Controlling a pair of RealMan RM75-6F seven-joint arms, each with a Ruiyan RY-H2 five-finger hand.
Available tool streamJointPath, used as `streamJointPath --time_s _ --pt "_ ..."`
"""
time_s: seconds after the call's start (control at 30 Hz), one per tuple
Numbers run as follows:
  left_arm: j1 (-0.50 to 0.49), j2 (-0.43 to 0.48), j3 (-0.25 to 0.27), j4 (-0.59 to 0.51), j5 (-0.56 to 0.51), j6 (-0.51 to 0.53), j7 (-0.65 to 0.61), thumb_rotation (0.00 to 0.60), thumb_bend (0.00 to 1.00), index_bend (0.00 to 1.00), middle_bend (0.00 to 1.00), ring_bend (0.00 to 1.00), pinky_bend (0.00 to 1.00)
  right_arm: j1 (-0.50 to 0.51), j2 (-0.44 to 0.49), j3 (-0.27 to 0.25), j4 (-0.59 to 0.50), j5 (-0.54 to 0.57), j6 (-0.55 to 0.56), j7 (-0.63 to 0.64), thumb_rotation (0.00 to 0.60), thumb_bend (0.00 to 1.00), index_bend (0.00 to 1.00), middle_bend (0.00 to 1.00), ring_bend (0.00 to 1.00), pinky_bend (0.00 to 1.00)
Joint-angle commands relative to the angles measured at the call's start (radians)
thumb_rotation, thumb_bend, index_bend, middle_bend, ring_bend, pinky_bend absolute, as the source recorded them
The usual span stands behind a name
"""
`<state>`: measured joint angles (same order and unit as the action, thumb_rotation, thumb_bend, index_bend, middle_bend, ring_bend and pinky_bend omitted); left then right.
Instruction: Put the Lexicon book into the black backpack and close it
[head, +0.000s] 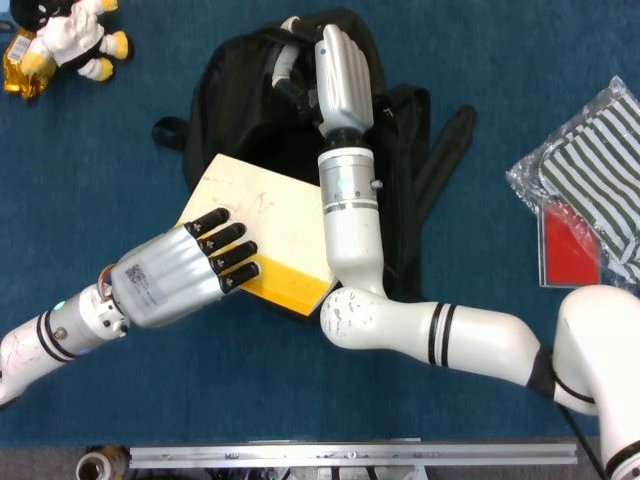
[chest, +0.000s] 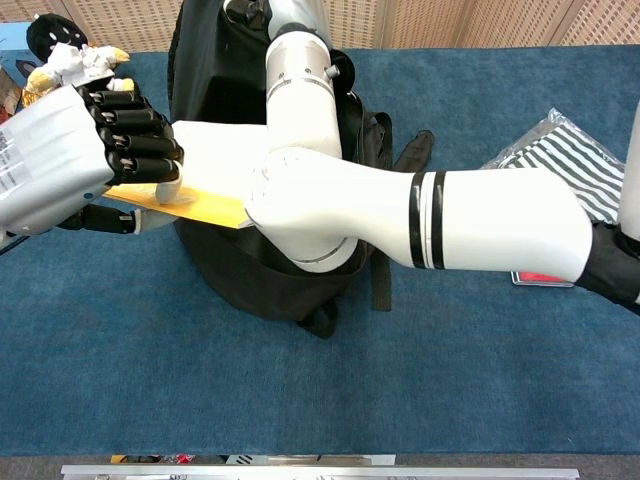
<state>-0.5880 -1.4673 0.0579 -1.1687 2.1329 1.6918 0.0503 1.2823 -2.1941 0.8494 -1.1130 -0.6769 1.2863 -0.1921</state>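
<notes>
Blue carpet (head: 480, 80) covers the table in the head view. The black backpack (head: 245, 110) lies in the middle. The left hand (head: 185, 275) grips the Lexicon book (head: 265, 215), fingers clamped on its top, and the book sits over the bag's open mouth. The right hand (head: 340, 70) holds the backpack's top edge. A stuffed toy (head: 60, 35) is far left, a striped pouch (head: 590, 170) far right.

From the chest view, the left hand (chest: 90, 150) pinches the book (chest: 215, 165) at the backpack's open mouth. I cannot tell how the right hand's fingers lie here.
</notes>
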Motion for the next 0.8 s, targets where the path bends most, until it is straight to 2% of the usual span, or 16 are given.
streamJointPath --time_s 0.03,0.37,0.8 --pt "-0.005 -0.009 0.002 0.000 0.001 -0.006 0.002 0.600 0.36 0.64 0.61 0.49 0.49 -0.014 0.015 0.011 -0.033 0.020 -0.013 -0.004 0.600 0.88 0.93 0.80 0.79 1.00" --pt "-0.024 -0.045 0.010 -0.003 -0.003 -0.044 0.015 0.600 0.36 0.64 0.61 0.49 0.49 -0.033 0.037 0.018 -0.081 0.041 -0.025 0.005 0.600 0.88 0.93 0.80 0.79 1.00" --pt "-0.033 -0.087 0.015 0.044 -0.053 -0.100 0.004 0.600 0.36 0.64 0.61 0.49 0.49 -0.052 0.067 0.038 -0.153 0.105 -0.036 0.003 0.600 0.87 0.93 0.80 0.79 1.00"
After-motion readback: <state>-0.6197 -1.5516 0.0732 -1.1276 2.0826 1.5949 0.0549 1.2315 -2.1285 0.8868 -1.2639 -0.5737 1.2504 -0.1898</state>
